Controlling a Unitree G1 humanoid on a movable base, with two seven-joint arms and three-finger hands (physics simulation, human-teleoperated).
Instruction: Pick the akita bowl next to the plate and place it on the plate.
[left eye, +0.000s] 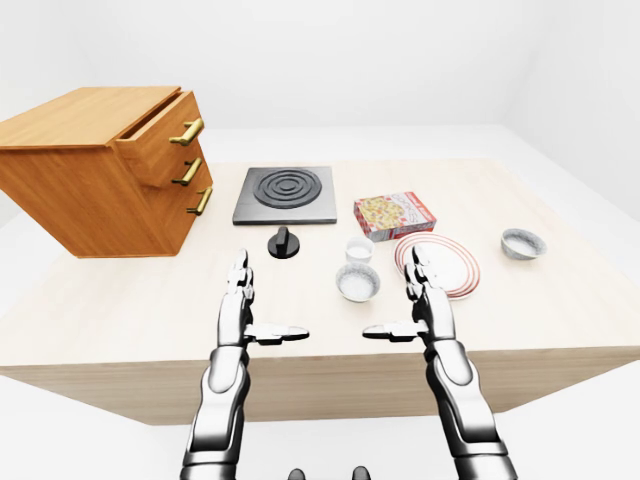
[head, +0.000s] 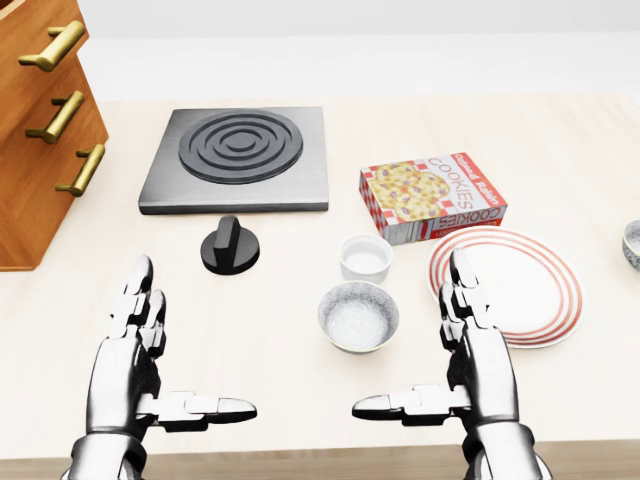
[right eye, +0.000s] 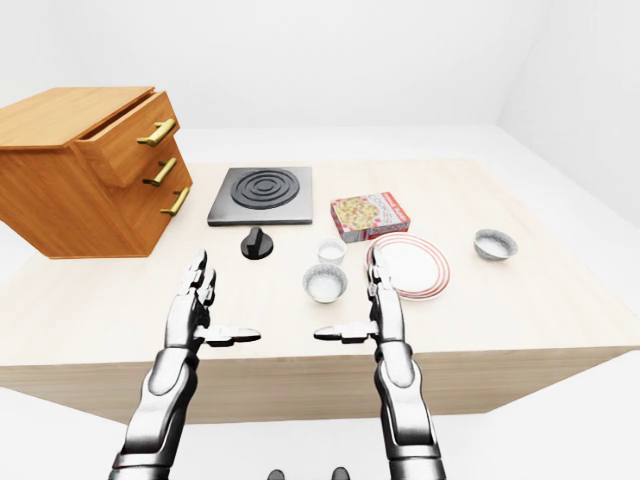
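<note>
A white plate with red rings (head: 525, 290) lies on the table at the right of the head view. Just left of it stands a grey speckled akita bowl (head: 358, 316), upright and untouched. A second similar bowl (left eye: 523, 243) sits farther right, apart from the plate. My right hand (head: 412, 340) is open, fingers straight and thumb pointing left, hovering between the near bowl and the plate, its fingertips (head: 461, 270) over the plate's left rim. My left hand (head: 190, 345) is open too, at the lower left, holding nothing.
A small white ramekin (head: 365, 258) stands just above the near bowl. A cookies box (head: 432, 196) lies above the plate. A black stove plate (head: 238, 158) and black knob (head: 230, 246) are left of centre. A wooden drawer cabinet (left eye: 100, 170) fills the left.
</note>
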